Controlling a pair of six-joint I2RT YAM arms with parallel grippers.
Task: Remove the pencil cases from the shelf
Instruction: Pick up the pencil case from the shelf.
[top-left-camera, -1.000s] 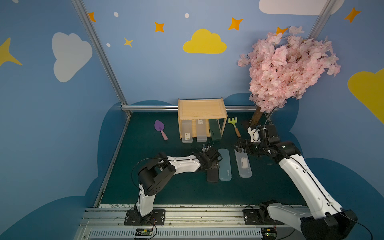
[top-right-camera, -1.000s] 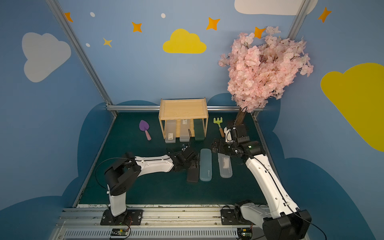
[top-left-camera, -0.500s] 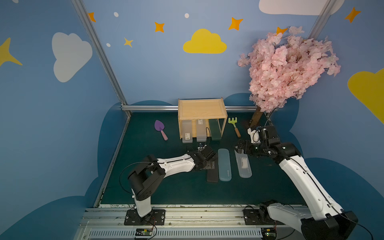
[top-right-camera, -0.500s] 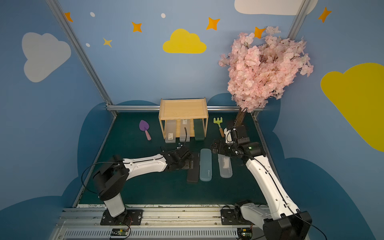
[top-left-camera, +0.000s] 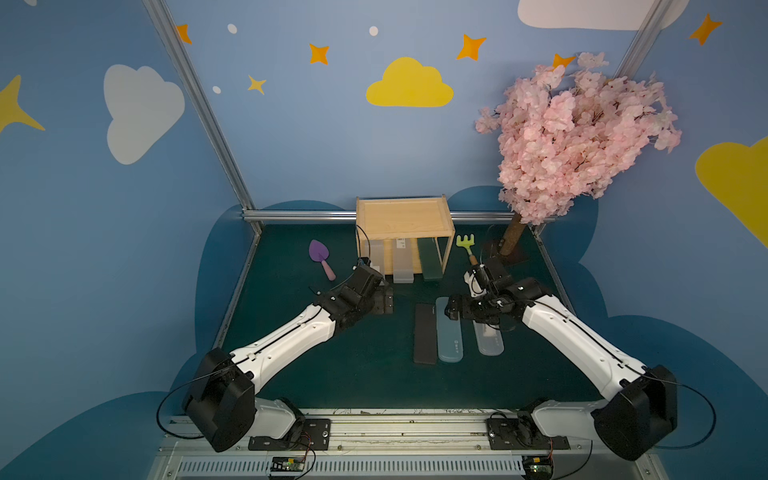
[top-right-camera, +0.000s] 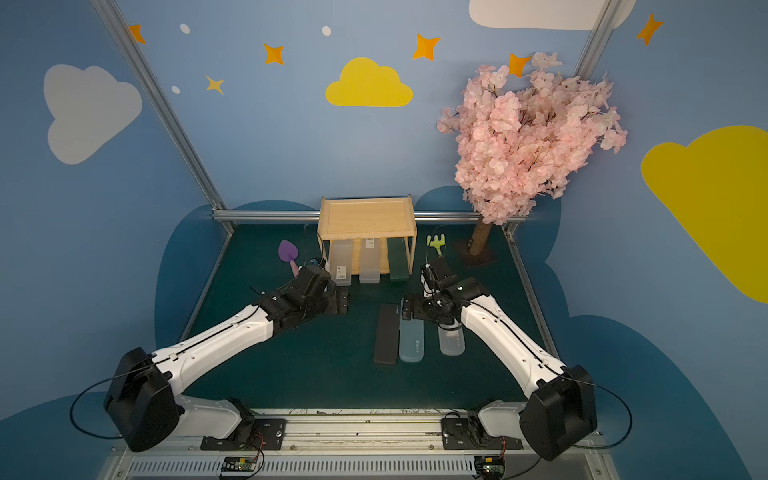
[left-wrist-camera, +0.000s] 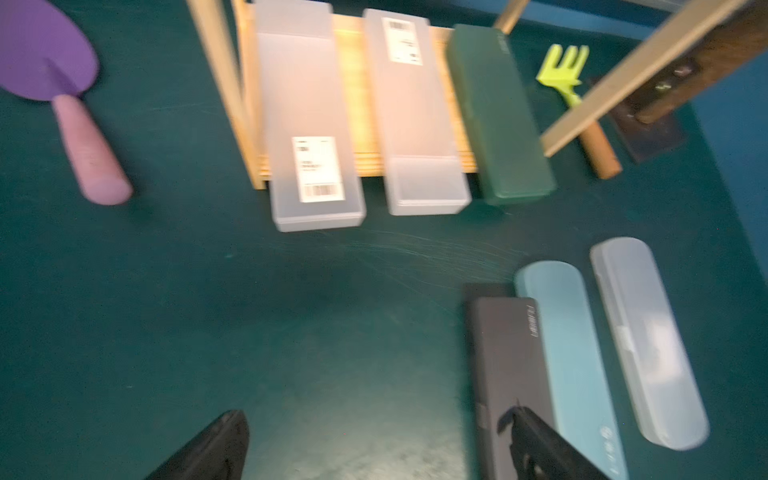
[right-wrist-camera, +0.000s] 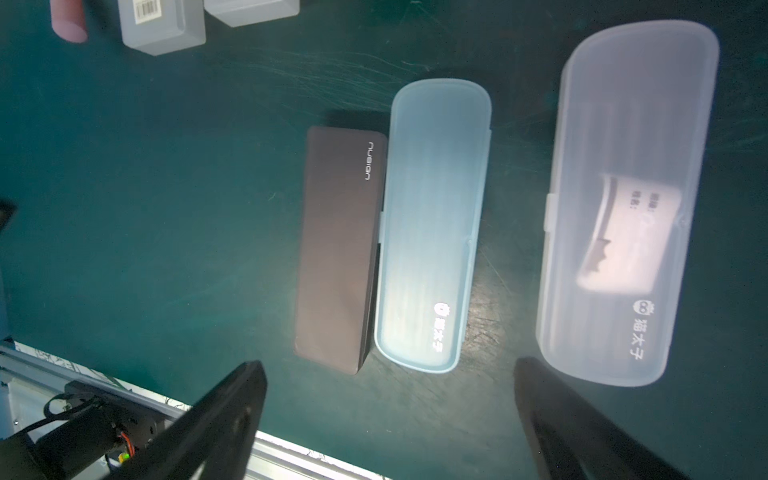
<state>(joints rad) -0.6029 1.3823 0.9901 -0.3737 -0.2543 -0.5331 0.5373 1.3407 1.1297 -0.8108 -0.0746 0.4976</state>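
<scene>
Currently on the shelf: three pencil cases are kept on the lower tier of the shelf (top-left-camera: 403, 218): the trowel-side frosted case (left-wrist-camera: 307, 124), the middle frosted case (left-wrist-camera: 409, 116) and the dark green case (left-wrist-camera: 494, 116). They are laid side by side with narrow gaps.
Front edges: all three near ends are seen jutting past the shelf's front edge, the trowel-side one slightly furthest.
Off the shelf: the black case (top-left-camera: 424, 332), the teal case (top-left-camera: 449, 332) and the clear case (top-left-camera: 489, 340) are laid flat on the green mat (top-left-camera: 332, 374).
Case edges: the long edges of black and teal are touching; the clear case is parted from the teal one by a strip of mat.
Left gripper (left-wrist-camera: 374, 419): its jaws are spread wide with nothing between them. It is held over bare mat near the end of the trowel-side frosted case.
Right gripper (right-wrist-camera: 388, 368): its jaws are spread wide and nothing is gripped. It is held above the far ends of the teal and clear cases.
Open room: a band of bare mat is left between the jutting ends and the lying cases.
Flanks: the shelf is flanked by the purple trowel (top-left-camera: 320, 257) and the green rake (top-left-camera: 466, 245), both apart from its posts.
</scene>
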